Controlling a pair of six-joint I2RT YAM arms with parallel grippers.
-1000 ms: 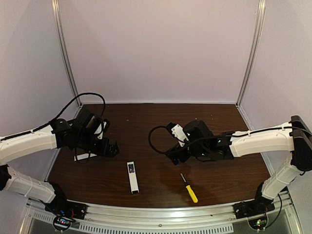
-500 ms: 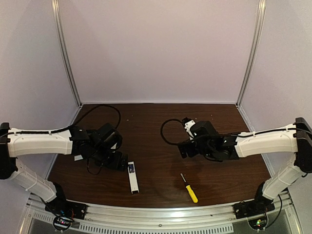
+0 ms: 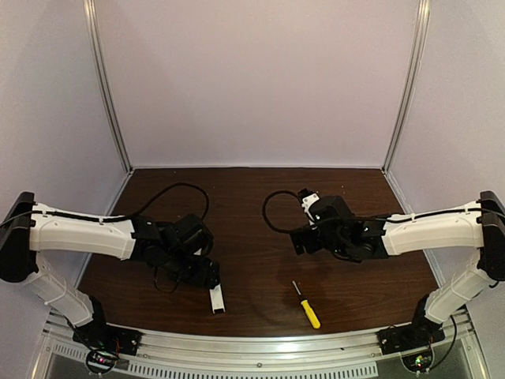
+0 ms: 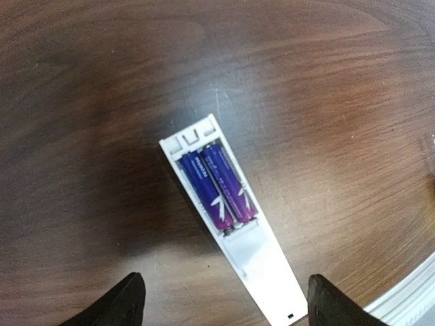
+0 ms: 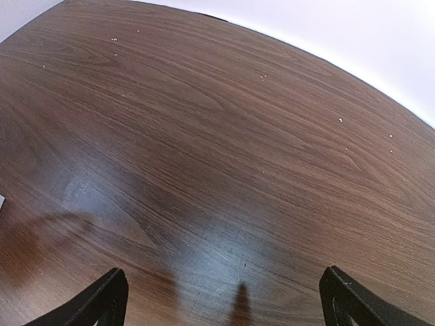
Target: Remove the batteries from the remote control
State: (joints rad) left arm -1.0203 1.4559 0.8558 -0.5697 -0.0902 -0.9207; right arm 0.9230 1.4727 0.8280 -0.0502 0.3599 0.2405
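Note:
The white remote control (image 4: 262, 261) lies face down on the brown table with its battery bay uncovered. Two blue-purple batteries (image 4: 217, 185) sit side by side in the bay. My left gripper (image 4: 224, 293) is open and hovers just above the remote, one finger on each side of its body, touching nothing. In the top view the left gripper (image 3: 207, 275) hides the remote's far end, and only the near end (image 3: 216, 299) shows. My right gripper (image 5: 223, 285) is open and empty over bare table, right of centre in the top view (image 3: 304, 241).
A yellow-handled screwdriver (image 3: 307, 305) lies at the front, right of the remote. A small white corner (image 5: 2, 201) shows at the left edge of the right wrist view. The metal front rail (image 3: 252, 343) runs just beyond the remote's near end.
My left arm has swung right and toward the front, from the left side of the table to over the remote. My right gripper has moved slightly right and back.

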